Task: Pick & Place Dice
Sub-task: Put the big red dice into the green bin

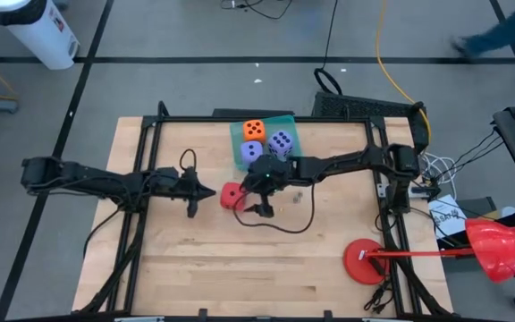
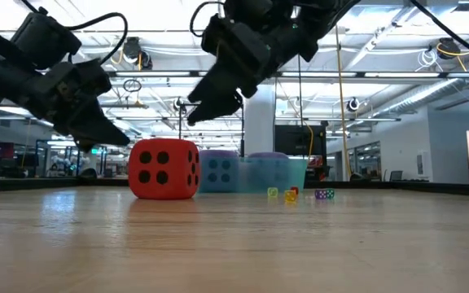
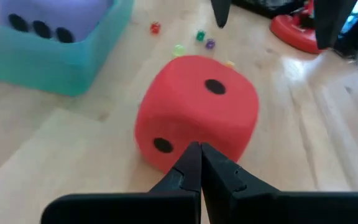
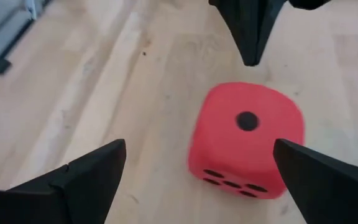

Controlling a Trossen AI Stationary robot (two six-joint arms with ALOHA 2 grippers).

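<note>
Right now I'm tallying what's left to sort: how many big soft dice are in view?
4: the orange die and two purple dice sit in the teal bin; the red die lies on the table outside it. None seem hidden.

Overhead looks straight down, low camera skims level across the table, both wrist cameras closely share the red die (image 3: 194, 115)

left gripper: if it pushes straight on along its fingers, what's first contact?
Most likely the red die. The left gripper, fingers shut, points at its near face, with nothing seen between. How big the gap is, or whether it already touches, can't be judged.
</note>
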